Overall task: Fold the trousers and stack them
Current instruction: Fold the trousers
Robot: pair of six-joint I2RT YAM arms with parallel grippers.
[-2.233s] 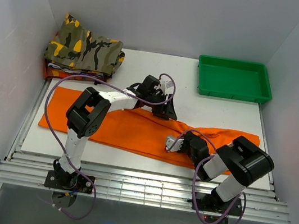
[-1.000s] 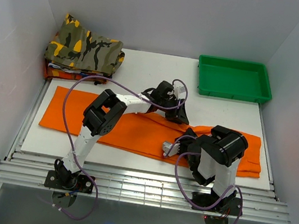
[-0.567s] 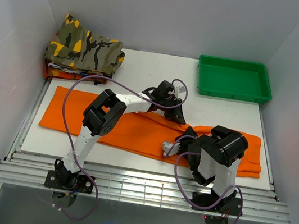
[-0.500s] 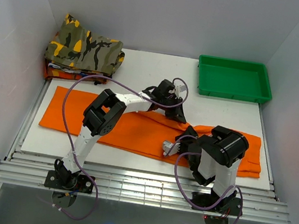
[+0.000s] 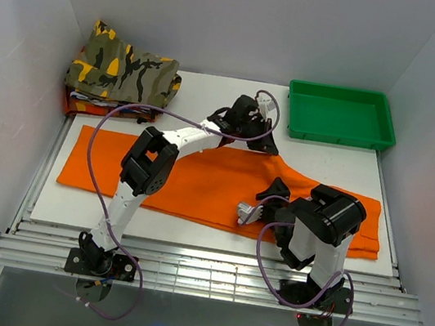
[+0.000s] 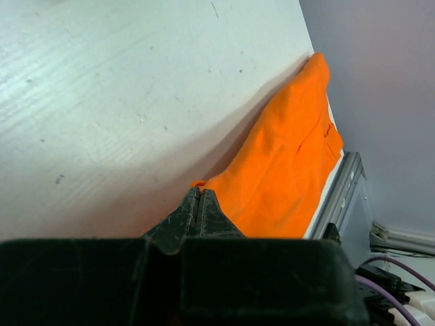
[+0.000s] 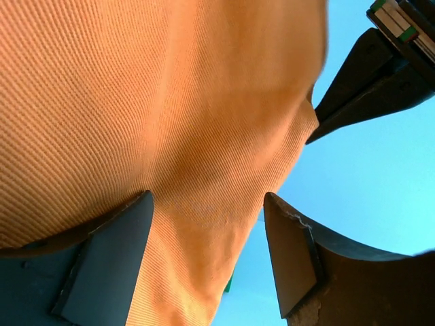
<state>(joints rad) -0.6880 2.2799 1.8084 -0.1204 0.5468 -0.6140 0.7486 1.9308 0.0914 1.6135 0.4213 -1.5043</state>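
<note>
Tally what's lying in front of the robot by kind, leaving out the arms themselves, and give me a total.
orange trousers, spread out: 1
folded camouflage garment: 1 (more cloth lies beneath it, but it can't be counted)
green tray: 1
Total: 3

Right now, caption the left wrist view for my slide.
Left gripper pinched shut on an edge of the orange trousers, with the white table beyond.

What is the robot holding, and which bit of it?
The left tool pinches the orange trousers at their far edge, near the middle. The right tool sits open over the cloth, gripping nothing.
</note>
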